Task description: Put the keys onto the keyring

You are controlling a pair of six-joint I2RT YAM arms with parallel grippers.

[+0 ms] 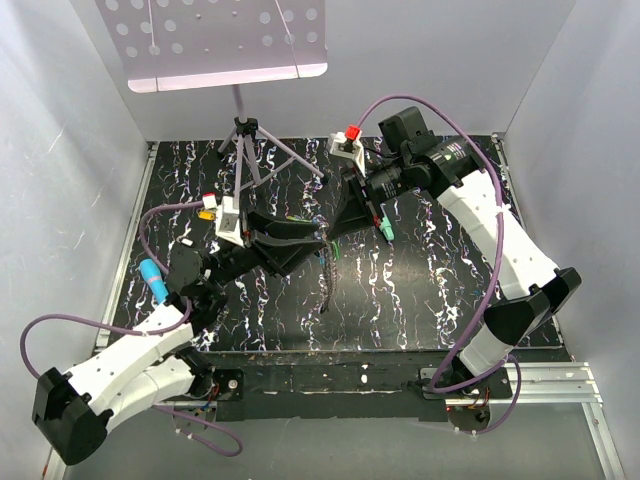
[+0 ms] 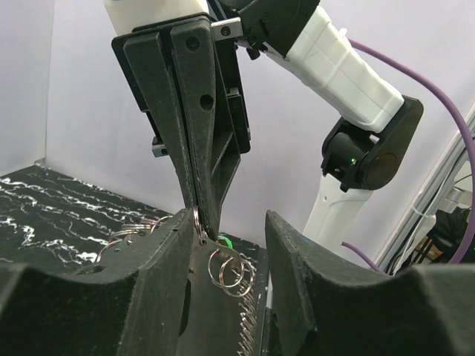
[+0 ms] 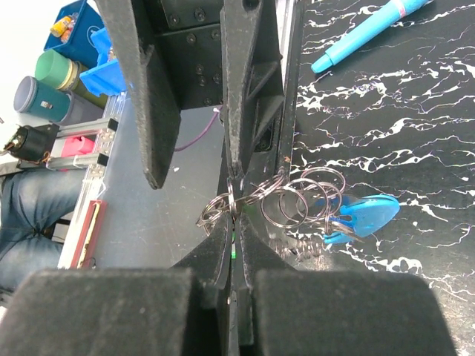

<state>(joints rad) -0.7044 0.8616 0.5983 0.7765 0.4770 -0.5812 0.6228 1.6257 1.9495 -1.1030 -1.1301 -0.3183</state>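
The keyring [image 3: 297, 199] is a bunch of linked metal rings with a blue plastic clasp [image 3: 367, 215] and a length of fine chain [image 1: 328, 268] hanging down. My right gripper [image 3: 236, 221] is shut on one of the rings and holds the bunch above the mat. In the left wrist view the right gripper [image 2: 200, 226] comes down from above, and loose rings [image 2: 230, 268] dangle below it. My left gripper [image 2: 226, 219] is open, with a finger on each side of those rings. A small green patch [image 2: 225, 241] shows behind the rings; I cannot tell whether it is one of the keys.
A cyan pen [image 3: 367, 33] lies on the black marbled mat [image 1: 420, 290]. A tripod [image 1: 248, 150] stands at the back of the mat. A small green object [image 1: 385, 231] lies near the right gripper. Grey walls close in the left, right and back.
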